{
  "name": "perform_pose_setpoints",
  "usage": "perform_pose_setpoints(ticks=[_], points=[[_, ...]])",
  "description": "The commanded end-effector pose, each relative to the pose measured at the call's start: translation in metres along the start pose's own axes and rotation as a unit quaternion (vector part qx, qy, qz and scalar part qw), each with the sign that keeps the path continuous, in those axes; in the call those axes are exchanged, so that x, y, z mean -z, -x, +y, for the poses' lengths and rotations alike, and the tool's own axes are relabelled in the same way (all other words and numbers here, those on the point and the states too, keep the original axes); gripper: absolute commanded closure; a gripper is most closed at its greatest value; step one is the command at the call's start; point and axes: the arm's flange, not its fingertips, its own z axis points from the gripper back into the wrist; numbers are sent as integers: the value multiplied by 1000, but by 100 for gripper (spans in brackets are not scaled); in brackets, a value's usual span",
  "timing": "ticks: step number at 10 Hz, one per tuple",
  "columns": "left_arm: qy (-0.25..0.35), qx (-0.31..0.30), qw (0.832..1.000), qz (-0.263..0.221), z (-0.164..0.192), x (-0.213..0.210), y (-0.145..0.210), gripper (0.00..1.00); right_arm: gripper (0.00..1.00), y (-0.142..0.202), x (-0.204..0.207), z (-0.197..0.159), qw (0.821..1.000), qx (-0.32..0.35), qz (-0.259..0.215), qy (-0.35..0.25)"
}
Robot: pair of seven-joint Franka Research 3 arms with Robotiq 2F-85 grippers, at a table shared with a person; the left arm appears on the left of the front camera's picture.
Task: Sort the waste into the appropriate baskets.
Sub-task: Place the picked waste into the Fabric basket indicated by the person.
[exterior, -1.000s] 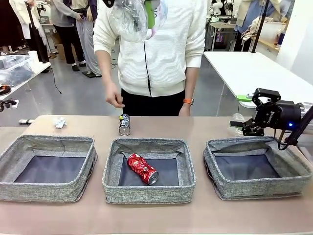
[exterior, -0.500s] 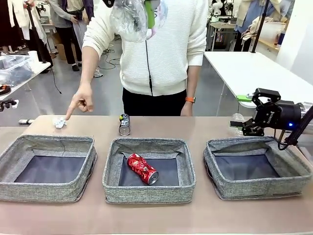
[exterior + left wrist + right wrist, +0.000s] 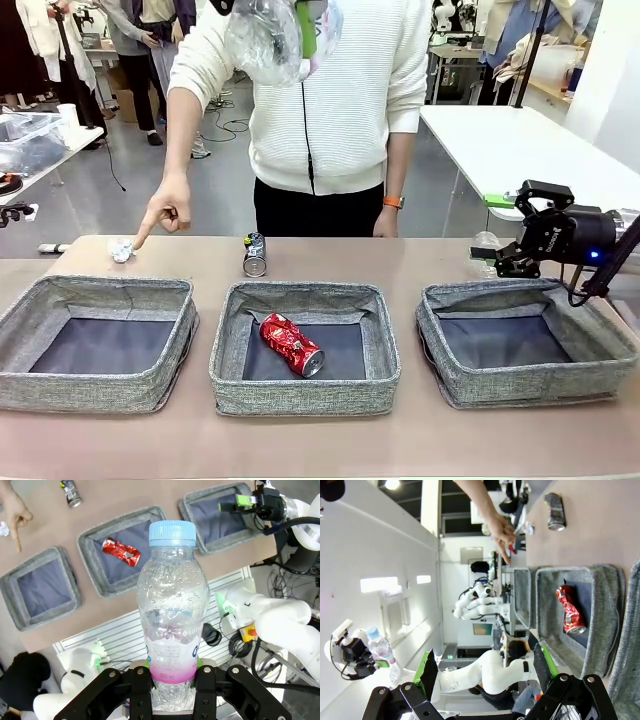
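Note:
High above the table, my left gripper is shut on the base of an upside-down blue-capped clear bottle, which also shows at the top of the front view. Three grey baskets stand in a row: left, middle, right. A dented red can lies in the middle one. A dark can and a white paper wad lie on the table behind them. My right gripper hangs open over the right basket's far rim, holding nothing.
A person in a white top stands at the far side, and one hand points a finger down at the paper wad. Something clear sits partly hidden behind my right gripper. A white table stands at the back right.
The person's hand has swung from beside the dark can to the left and now points at the paper wad. Neither arm has moved.

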Motion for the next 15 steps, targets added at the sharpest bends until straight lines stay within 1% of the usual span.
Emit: perform_pose_setpoints(ticks=[1, 3, 4, 5, 6, 7, 8, 9, 10, 11, 12, 13, 14, 15], points=[[3, 18, 1000, 6, 13, 3, 6, 77, 0, -1, 1, 3, 1000, -8, -1, -7], [-2, 15, 1000, 2, 67, 21, 26, 77, 0, -1, 1, 3, 1000, -8, -1, -7], [11, 20, 999, 29, 108, 41, 42, 77, 0, -1, 1, 3, 1000, -8, -1, -7], [-4, -45, 998, 43, 156, 62, 59, 77, 0, -1, 1, 3, 1000, -8, -1, -7], [34, -60, 995, 69, 203, 85, 83, 77, 0, -1, 1, 3, 1000, -8, -1, -7], [39, -100, 992, 59, 239, 106, 103, 77, 0, -1, 1, 3, 1000, -8, -1, -7], [59, -127, 989, 46, 273, 123, 115, 77, 0, -1, 1, 3, 1000, -8, -1, -7], [51, -163, 985, 33, 300, 140, 126, 77, 0, -1, 1, 3, 1000, -8, -1, -7], [30, -197, 979, 36, 323, 161, 135, 77, 0, -1, 1, 3, 1000, -8, -1, -7], [25, -232, 972, 12, 344, 175, 136, 77, 0, -1, 1, 3, 1000, -8, -1, -7], [19, -269, 963, -32, 360, 185, 131, 77, 0, -1, 1, 3, 1000, -8, -1, -7], [18, -291, 955, -59, 374, 194, 124, 77, 0, -1, 1, 3, 1000, -8, -1, -7], [-3, -314, 947, -62, 392, 205, 116, 77, 0, -1, 1, 3, 1000, -8, -1, -7], [8, -333, 941, -59, 408, 216, 112, 77, 0, -1, 1, 3, 1000, -8, -1, -7]])
